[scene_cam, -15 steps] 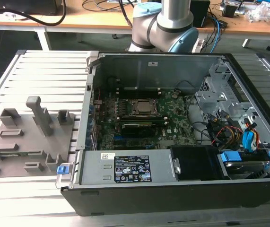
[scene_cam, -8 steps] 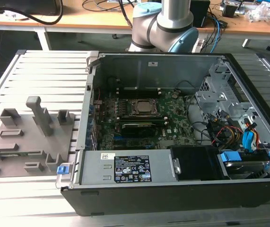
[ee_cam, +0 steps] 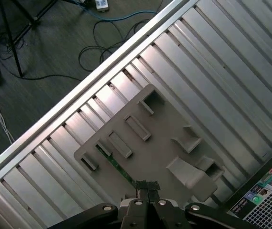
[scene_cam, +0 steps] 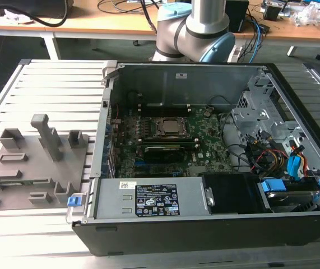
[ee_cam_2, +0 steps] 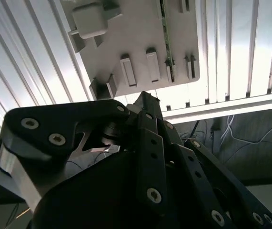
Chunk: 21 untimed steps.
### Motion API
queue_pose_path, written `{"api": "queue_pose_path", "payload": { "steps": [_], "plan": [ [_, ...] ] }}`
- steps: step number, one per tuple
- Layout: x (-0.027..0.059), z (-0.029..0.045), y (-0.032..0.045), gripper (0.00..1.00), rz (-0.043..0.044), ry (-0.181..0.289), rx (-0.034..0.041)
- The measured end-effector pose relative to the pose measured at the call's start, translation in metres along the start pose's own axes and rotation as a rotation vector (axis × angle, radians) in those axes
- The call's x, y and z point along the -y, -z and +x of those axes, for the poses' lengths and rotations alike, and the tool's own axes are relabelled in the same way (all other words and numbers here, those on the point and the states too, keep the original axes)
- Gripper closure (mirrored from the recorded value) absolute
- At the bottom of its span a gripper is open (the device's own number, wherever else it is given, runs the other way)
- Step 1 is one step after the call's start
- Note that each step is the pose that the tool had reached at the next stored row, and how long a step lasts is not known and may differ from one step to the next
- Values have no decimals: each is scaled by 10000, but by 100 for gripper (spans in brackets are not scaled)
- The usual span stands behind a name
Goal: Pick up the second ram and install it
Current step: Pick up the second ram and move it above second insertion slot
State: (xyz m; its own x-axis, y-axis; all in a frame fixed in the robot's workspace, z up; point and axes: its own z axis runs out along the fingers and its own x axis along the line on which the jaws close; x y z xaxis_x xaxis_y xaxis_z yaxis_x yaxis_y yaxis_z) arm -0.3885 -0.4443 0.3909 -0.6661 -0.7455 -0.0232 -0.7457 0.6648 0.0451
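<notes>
On the exterior view's left, one slatted metal table [scene_cam: 53, 78] carries one grey moulded fixture [scene_cam: 14, 168] with one tall post [scene_cam: 43, 134] and several low slotted blocks. In both wrist views one thin green stick, the second ram [ee_cam: 116, 164] [ee_cam_2: 165, 38], stands on edge in a long slot of that fixture, and nothing else fills the other slots seen there. The one tool [ee_cam: 146, 187] hangs above the fixture, clear of the stick, with its two fingers pressed together and nothing between them. In the first wrist view its tips line up with one end of the stick. Just beside the fixture, toward the exterior view's right, one blue clip [scene_cam: 75, 199] sits at the corner of one open computer case [scene_cam: 182, 70]. Inside the case lie one green motherboard [scene_cam: 207, 143] with one CPU socket [scene_cam: 168, 128], one black oblong card [scene_cam: 162, 151] just below the socket, and one silver power supply [scene_cam: 148, 199] along the near wall. Further right are one metal drive cage [scene_cam: 260, 112], a bundle of coloured cables [scene_cam: 266, 157] and two blue-tabbed fittings [scene_cam: 273, 185]. One arm base [scene_cam: 190, 28] rises behind the case.
</notes>
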Motion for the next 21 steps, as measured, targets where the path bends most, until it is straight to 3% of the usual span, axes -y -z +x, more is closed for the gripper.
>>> {"api": "queue_pose_path", "payload": {
  "steps": [7, 10, 21],
  "plan": [
    [0, 0, 0, 89, -16, 713, -31],
    [0, 0, 0, 89, -31, 1350, -60],
    [0, 0, 0, 89, -65, 2792, -126]
  ]
}}
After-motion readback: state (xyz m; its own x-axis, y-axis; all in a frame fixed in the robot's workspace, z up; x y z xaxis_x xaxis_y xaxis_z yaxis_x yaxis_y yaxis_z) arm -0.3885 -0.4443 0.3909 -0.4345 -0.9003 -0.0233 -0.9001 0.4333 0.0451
